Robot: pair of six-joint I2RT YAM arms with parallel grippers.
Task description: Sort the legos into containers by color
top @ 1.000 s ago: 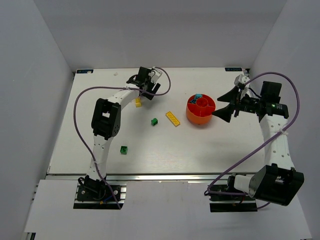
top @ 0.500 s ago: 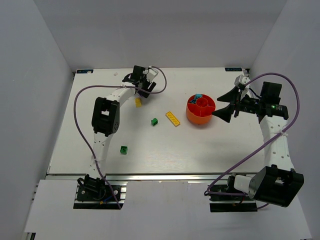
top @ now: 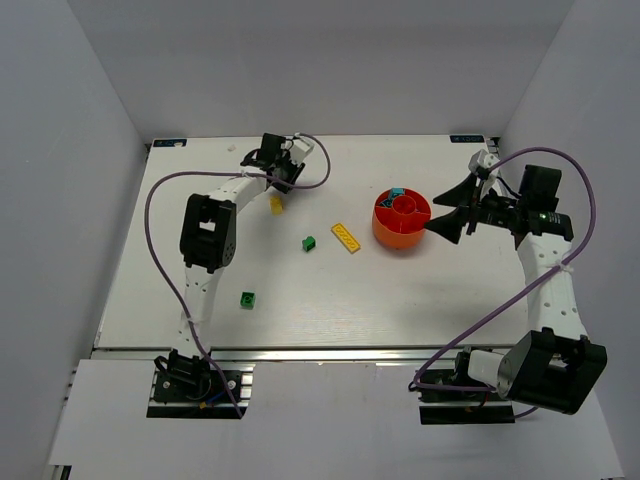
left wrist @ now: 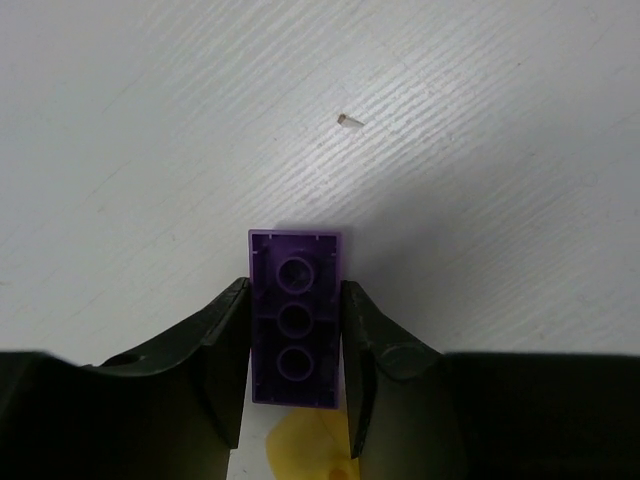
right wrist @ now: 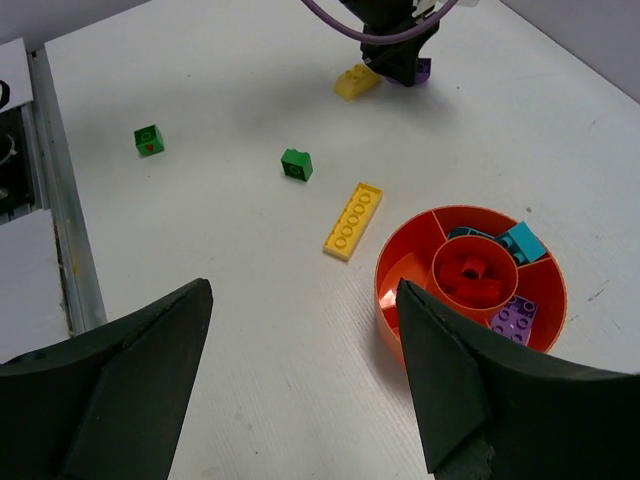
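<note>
Purple lego is sitting pinched in my left gripper, right gripper hanging spread; I'm judging it needs carrying to the bowl.

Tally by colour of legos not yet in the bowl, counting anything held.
Yellow: 2, small yellow brick and long yellow plate
Green: 2, mid-table green brick and near-edge green brick
Purple: 1, purple brick, clamped between the jaws of the left gripper
Total outside the bowl: 5
</note>
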